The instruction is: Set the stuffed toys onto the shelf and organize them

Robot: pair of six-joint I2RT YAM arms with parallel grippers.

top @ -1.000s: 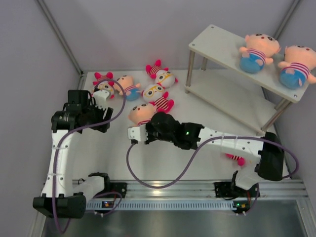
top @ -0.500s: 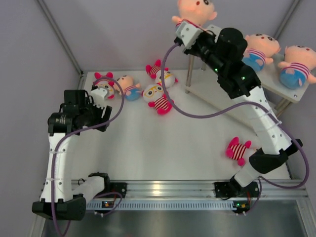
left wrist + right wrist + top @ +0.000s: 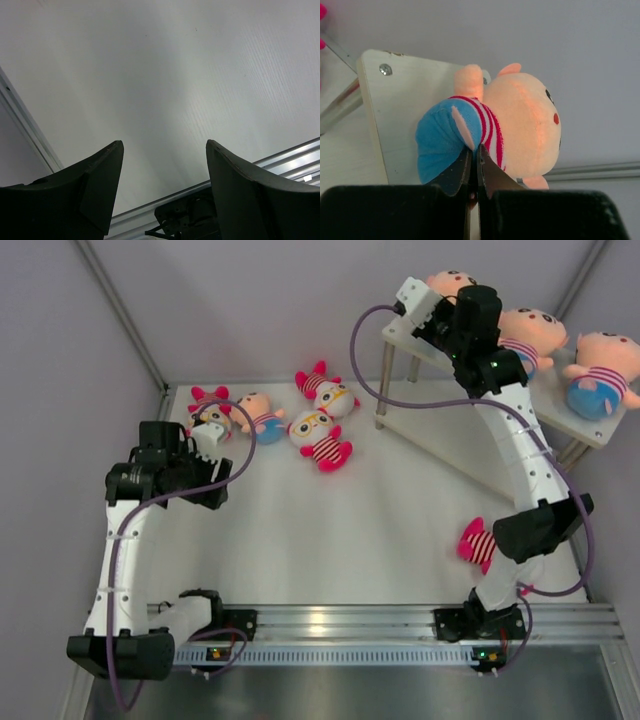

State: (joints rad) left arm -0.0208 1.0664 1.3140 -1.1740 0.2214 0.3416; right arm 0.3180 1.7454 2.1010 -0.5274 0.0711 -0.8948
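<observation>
My right gripper (image 3: 475,147) is shut on the side of a peach boy doll (image 3: 520,120), pinching its fabric where the striped shirt meets the blue shorts. The doll lies against the left end of the shelf's top board (image 3: 395,115). From above, the right gripper (image 3: 425,302) holds this doll (image 3: 447,282) at the shelf (image 3: 440,350). Two more peach boys (image 3: 530,332) (image 3: 603,370) sit on the top tier. A peach boy (image 3: 260,416) and three pink dolls (image 3: 210,405) (image 3: 328,388) (image 3: 318,435) lie on the table. My left gripper (image 3: 205,440) (image 3: 164,150) hangs open and empty.
Another pink doll (image 3: 480,543) lies by the right arm's lower link. The shelf's lower tier (image 3: 470,440) holds nothing. Grey walls close in the left and back. The metal rail (image 3: 330,620) with both arm bases runs along the near edge.
The right arm lifted a peach boy doll off the table, swung it high, then lowered it onto the left end of the top tier. The left arm stayed almost still.
</observation>
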